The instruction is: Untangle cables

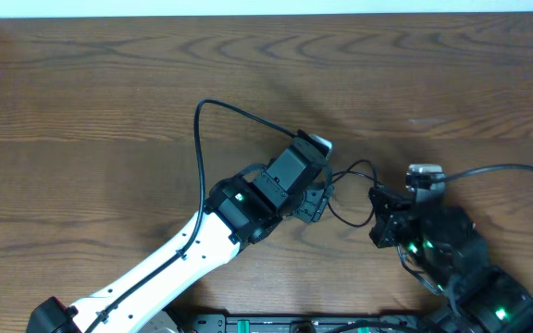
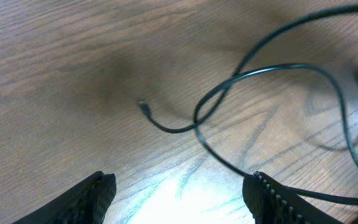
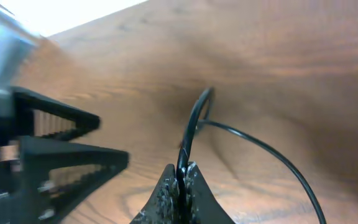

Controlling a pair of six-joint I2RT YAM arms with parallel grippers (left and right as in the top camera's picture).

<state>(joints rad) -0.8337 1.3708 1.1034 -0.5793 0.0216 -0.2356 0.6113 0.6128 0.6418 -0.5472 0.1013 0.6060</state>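
Observation:
My left arm's own camera wire arcs from the wrist back along the arm, and loops of a thin black cable (image 1: 199,139) lie between the two grippers. My left gripper (image 1: 314,202) hovers over the table. In the left wrist view its fingers (image 2: 98,194) stand wide apart with only bare wood between them. Ahead of them the black cable crosses itself in a loop (image 2: 211,101), and a small plug end (image 2: 143,106) lies free. My right gripper (image 1: 378,215) is shut on the black cable (image 3: 188,134), which rises from between its pads (image 3: 166,186).
The wooden table (image 1: 81,102) stretches far to the left and back, with a white strip along its far edge. A thicker dark wire (image 1: 498,168) runs from the right arm toward the right edge. The left gripper's fingers (image 3: 61,149) show close by in the right wrist view.

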